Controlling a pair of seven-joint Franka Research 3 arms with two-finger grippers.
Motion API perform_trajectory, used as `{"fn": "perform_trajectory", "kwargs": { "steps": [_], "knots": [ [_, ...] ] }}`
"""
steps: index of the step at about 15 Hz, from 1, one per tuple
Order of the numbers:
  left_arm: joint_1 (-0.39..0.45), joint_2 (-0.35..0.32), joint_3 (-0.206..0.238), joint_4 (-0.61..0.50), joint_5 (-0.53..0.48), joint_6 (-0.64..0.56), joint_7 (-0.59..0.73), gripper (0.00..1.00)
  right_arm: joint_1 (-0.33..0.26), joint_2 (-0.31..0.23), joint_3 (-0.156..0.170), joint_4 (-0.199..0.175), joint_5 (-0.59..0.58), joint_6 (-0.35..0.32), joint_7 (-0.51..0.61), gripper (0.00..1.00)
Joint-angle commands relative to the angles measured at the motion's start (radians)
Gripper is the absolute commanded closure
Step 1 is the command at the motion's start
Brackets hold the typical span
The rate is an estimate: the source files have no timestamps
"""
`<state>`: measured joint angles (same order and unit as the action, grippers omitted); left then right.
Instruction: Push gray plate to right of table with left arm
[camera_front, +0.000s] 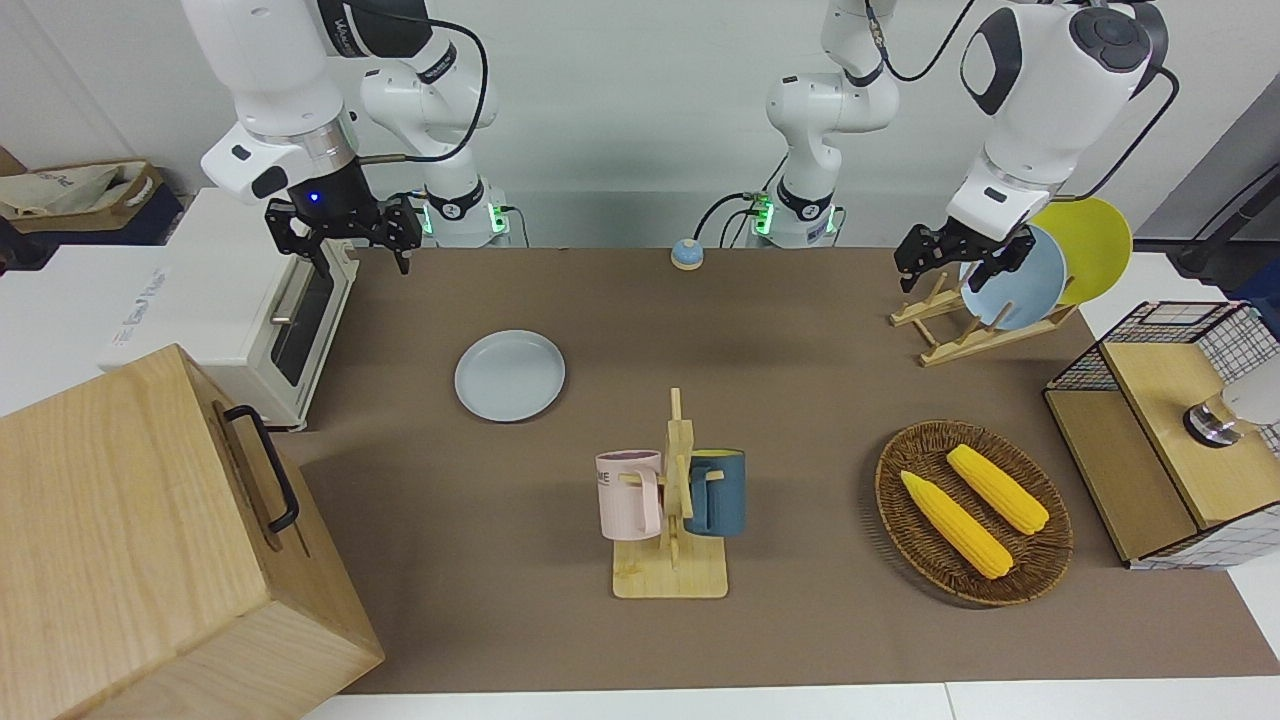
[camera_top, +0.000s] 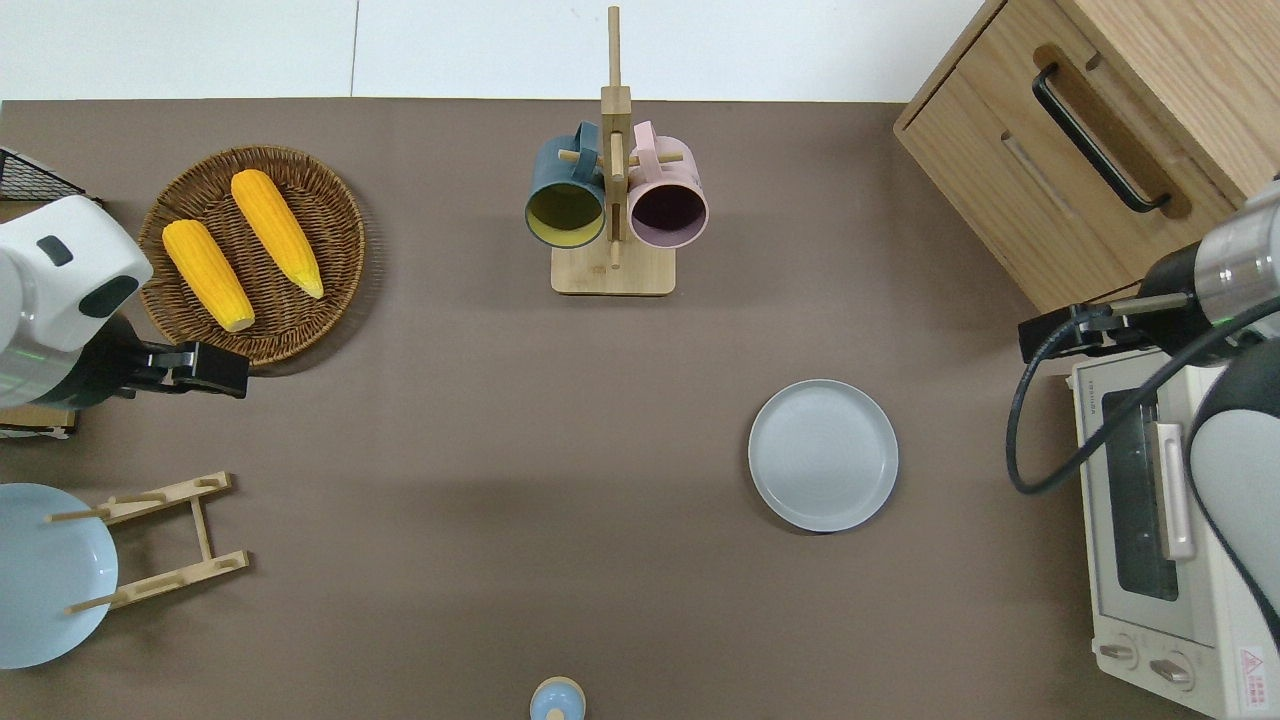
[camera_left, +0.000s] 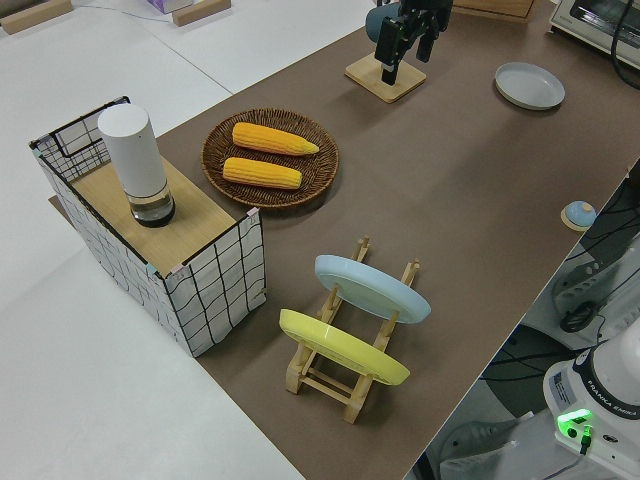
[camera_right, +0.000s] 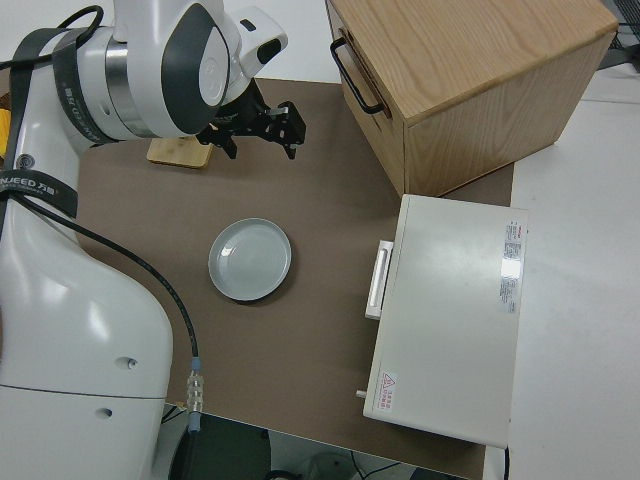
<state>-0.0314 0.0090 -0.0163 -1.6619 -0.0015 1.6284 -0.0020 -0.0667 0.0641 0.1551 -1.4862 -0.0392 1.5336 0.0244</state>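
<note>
Plate position says the push looks done: the gray plate (camera_top: 823, 455) lies flat on the bench (camera_top: 500, 500) toward the right arm's end, near the toaster oven (camera_top: 1170, 560). The left hand (camera_top: 205, 368), fingers spread and empty, hangs beside the corn basket (camera_top: 252, 252), well apart from it; the right arm is parked.

gray plate (camera_top: 823, 455) pale gray-blue | table (camera_top: 450, 520) matte brown | corn (camera_top: 276, 231) yellow (basket (camera_top: 335, 215) brown, woven)
</note>
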Motion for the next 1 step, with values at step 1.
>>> {"fn": "perform_trajectory", "kwargs": {
  "steps": [1],
  "knots": [
    [0.002, 0.005, -0.004, 0.019, 0.008, -0.016, 0.005, 0.01, -0.001, -0.006, 0.000, 0.001, 0.007, -0.010, 0.005, 0.017]
  ]
}}
